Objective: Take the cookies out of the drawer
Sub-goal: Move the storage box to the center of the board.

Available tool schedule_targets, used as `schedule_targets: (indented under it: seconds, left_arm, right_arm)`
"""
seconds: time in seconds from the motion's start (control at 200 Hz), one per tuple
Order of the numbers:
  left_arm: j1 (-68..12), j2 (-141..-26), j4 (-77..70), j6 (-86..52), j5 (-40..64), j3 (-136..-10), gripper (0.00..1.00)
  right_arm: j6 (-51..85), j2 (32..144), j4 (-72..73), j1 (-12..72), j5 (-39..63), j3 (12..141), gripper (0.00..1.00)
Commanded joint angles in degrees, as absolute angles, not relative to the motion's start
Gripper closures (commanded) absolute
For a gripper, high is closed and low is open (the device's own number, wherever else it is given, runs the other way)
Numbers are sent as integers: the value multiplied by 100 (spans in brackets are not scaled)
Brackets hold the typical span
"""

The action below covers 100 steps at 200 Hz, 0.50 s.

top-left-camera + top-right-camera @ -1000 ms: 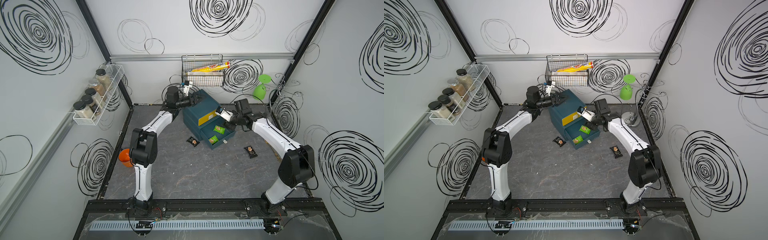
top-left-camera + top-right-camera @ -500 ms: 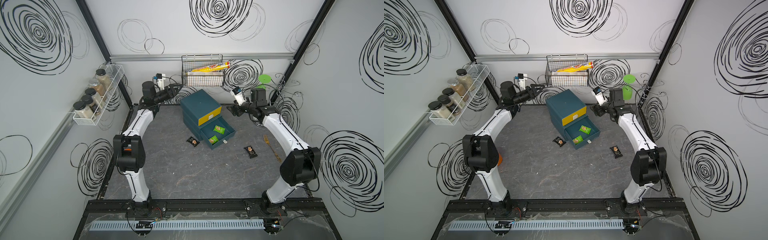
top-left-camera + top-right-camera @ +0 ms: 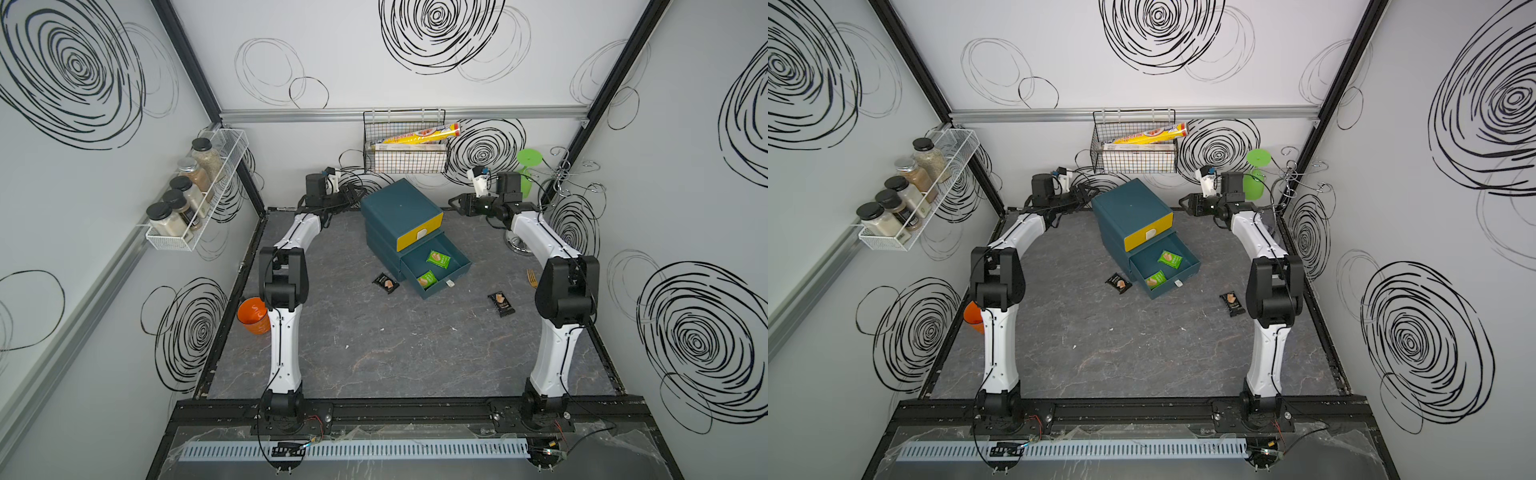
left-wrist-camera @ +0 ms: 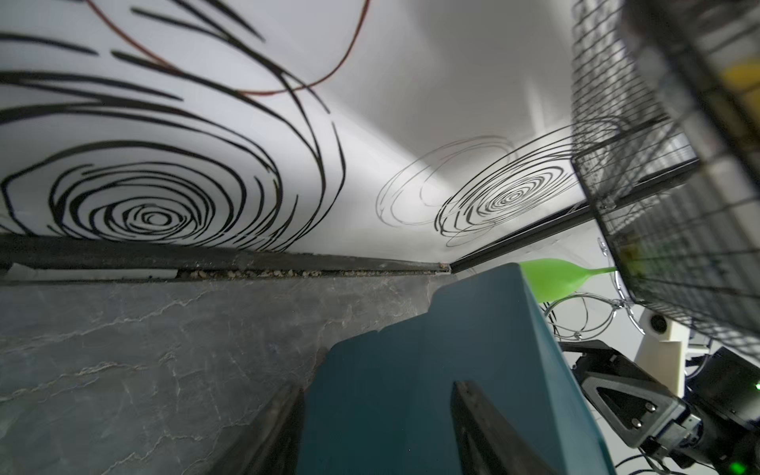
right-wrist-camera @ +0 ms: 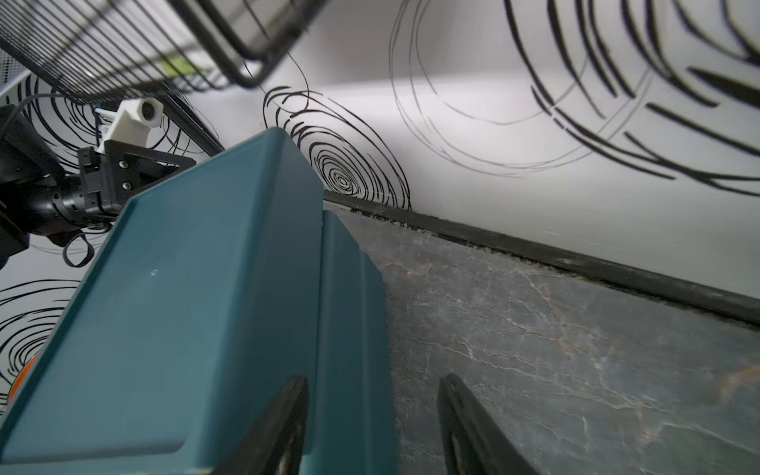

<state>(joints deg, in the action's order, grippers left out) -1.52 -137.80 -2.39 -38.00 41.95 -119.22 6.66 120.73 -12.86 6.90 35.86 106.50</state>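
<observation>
A teal cabinet [image 3: 399, 208] with a yellow upper front stands at the back of the table, and its lower drawer [image 3: 459, 266] is pulled out. Two green cookies packets [image 3: 438, 259] [image 3: 426, 278] lie inside the drawer. One black packet [image 3: 386, 282] lies on the table left of the drawer, another [image 3: 501, 303] to its right. My left gripper [image 3: 359, 194] [image 4: 378, 395] hovers open at the cabinet's rear left corner, holding nothing. To the cabinet's rear right, my right gripper [image 3: 452, 203] [image 5: 372, 382] is open and empty.
A wire basket [image 3: 405, 158] with a yellow roll hangs on the back wall above the cabinet. A green goblet [image 3: 528, 166] and a wire stand [image 3: 565, 174] fill the back right corner. An orange cup [image 3: 253, 316] is at the left edge, a gold-coloured metal fork [image 3: 531, 277] at the right.
A second ago the left gripper was on the cabinet top and the right one over the open drawer. Both have drawn back toward the rear wall. The packets have not moved.
</observation>
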Motion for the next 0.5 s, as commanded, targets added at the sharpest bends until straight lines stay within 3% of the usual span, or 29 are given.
schedule_targets:
  seconds: [0.0, 0.345, 0.496]
  left_arm:
    - [-359, -13984, -164, -3575, 4318, -12539, 36]
    - [-778, -13842, -761, -3630, 4713, -11769, 37]
    - [-917, -13599, -841, -3432, 4816, -11289, 37]
  right_arm:
    - [638, 12421, -1650, 864, 3768, 11168, 45]
    - [267, 11793, -1599, 1076, 3727, 10389, 45]
    - [159, 11066, -1526, 1116, 3620, 9399, 45]
